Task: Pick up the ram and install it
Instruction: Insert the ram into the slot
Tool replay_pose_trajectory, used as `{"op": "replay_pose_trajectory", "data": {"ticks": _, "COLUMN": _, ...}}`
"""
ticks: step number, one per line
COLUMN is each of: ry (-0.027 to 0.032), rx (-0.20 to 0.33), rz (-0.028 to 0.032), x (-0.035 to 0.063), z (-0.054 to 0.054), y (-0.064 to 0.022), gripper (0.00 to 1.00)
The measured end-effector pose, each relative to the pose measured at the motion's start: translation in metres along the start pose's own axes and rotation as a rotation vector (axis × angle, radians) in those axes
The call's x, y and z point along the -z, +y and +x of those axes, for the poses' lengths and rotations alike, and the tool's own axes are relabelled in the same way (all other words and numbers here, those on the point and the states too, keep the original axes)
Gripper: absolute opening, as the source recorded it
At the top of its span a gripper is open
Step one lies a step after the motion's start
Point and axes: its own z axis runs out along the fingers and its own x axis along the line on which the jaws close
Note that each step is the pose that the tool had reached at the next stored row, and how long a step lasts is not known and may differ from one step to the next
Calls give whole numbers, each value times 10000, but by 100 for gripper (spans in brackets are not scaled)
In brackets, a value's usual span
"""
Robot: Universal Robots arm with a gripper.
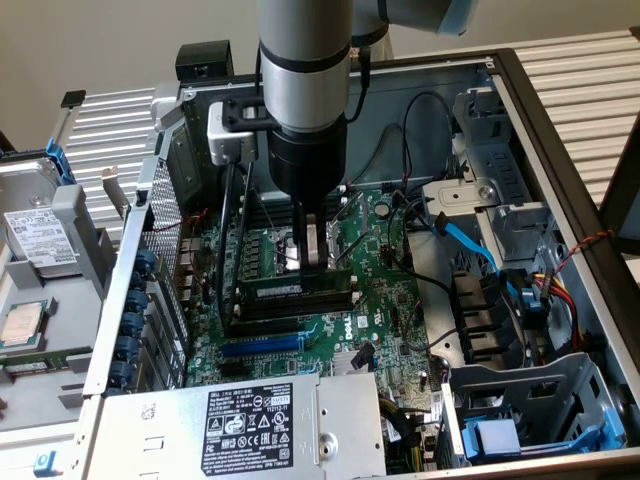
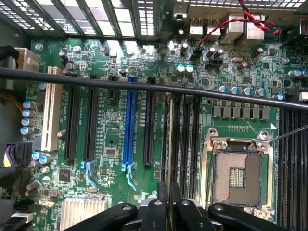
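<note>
The hand (image 1: pixel 308 256) reaches down into the open computer case (image 1: pixel 560 130), its fingers closed narrowly on the upper edge of the ram (image 1: pixel 297 289). The stick stands on its long edge, lengthwise along the black memory slots (image 1: pixel 285 318) of the green motherboard (image 1: pixel 395 300), between the empty CPU socket (image 2: pixel 238 175) and the blue expansion slot (image 1: pixel 262 345). In the wrist view the hand (image 2: pixel 168 204) looks straight down the line of those slots (image 2: pixel 185 139).

The pick-up looks done and the installing step is in hand: the ram is at a slot, but I cannot tell whether its lower edge has entered the slot or sits just above it, nor whether the white end clips stand open.

Seating it calls for the stick to stay parallel to the slot and upright. It also needs an even, straight push down toward the board, firm enough to latch both ends without tilting the ram or dragging the black cable (image 2: pixel 144 85) that crosses the board
</note>
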Motion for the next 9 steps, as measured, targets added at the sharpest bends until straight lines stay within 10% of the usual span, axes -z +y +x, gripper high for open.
{"op": "replay_pose_trajectory", "data": {"ticks": 9, "ry": 1, "rx": 0, "rz": 6, "x": -21, "z": -2, "y": 7, "gripper": 13}}
